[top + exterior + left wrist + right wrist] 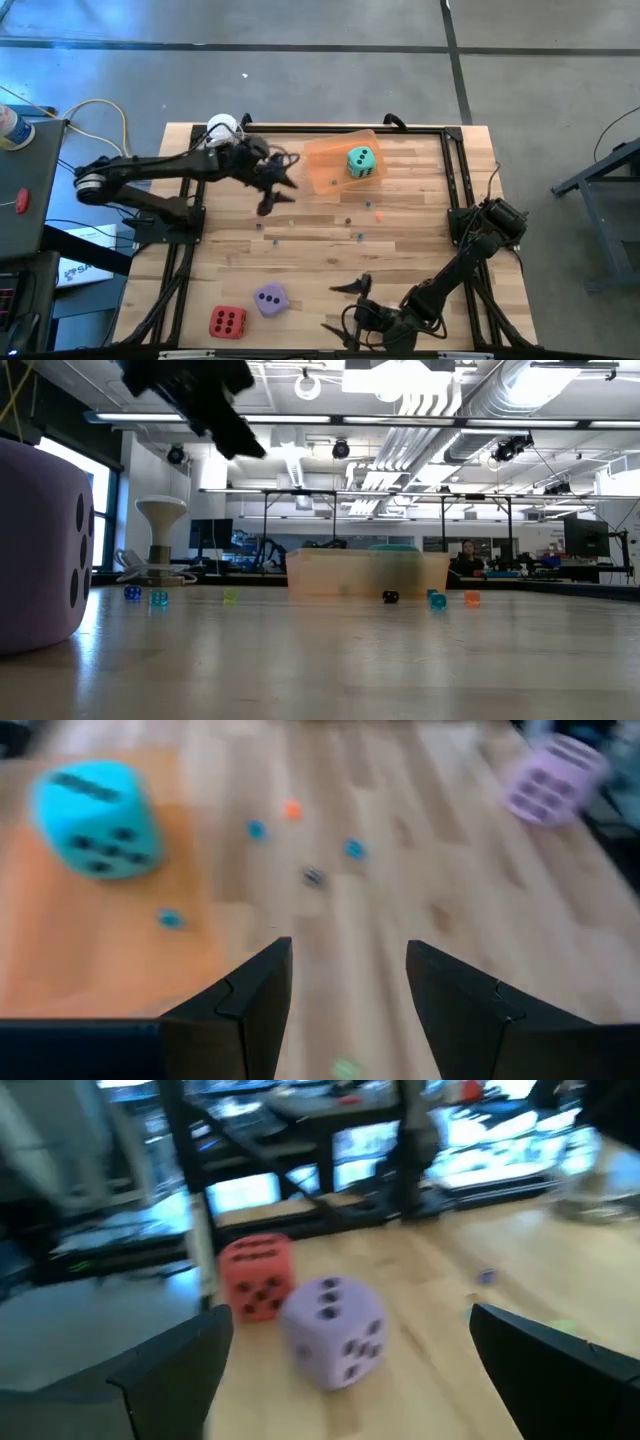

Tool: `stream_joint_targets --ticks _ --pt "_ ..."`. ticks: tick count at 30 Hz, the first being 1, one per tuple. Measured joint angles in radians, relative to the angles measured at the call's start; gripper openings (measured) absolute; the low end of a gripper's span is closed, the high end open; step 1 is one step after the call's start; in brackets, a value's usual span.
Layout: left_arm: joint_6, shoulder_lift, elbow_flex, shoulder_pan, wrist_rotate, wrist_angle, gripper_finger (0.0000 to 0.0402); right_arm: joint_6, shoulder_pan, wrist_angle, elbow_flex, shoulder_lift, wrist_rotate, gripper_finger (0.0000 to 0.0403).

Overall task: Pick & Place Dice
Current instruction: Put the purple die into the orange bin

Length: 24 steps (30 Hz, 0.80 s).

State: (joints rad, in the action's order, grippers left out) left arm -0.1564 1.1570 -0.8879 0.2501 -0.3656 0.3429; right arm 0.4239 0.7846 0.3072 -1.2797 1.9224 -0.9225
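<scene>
The teal die (361, 162) already sits in the orange bin (322, 170) at upper centre, while the purple die (270, 299) and red die (227, 322) wait at lower left. The left gripper (272, 196) hovers beside the bin, fingers apart and empty. The right gripper (345, 307), jaws wide, hangs near the purple die at bottom centre; three dice remain by my reckoning.

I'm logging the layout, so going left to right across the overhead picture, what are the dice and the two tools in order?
Red die → purple die → left tool, open and empty, hanging over the table beside the orange tray → right tool, open at the near edge → teal die in the tray.
</scene>
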Motion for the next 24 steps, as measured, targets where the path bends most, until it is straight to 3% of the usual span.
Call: stream_joint_targets --ticks 6,14,18,21,24 --pt "0.049 -0.121 0.000 -0.242 0.063 0.116 0.0191 -0.031 -0.039 0.011 0.000 0.000 0.176 0.0400" --pt "0.191 -0.160 0.000 -0.642 0.405 0.204 0.0191 -0.013 -0.084 0.012 0.000 0.000 0.247 0.0400" --pt "0.345 -0.129 0.000 -0.844 0.594 0.219 0.0191 -0.010 -0.106 0.017 0.000 0.000 0.325 0.0400" --pt "0.375 -0.089 0.000 -0.981 0.743 0.210 0.0191 0.002 -0.118 0.028 0.000 0.000 0.362 0.0400" --pt "0.374 -0.040 0.000 -1.082 0.804 0.175 0.0191 0.014 -0.124 0.027 0.000 0.000 0.375 0.0400"
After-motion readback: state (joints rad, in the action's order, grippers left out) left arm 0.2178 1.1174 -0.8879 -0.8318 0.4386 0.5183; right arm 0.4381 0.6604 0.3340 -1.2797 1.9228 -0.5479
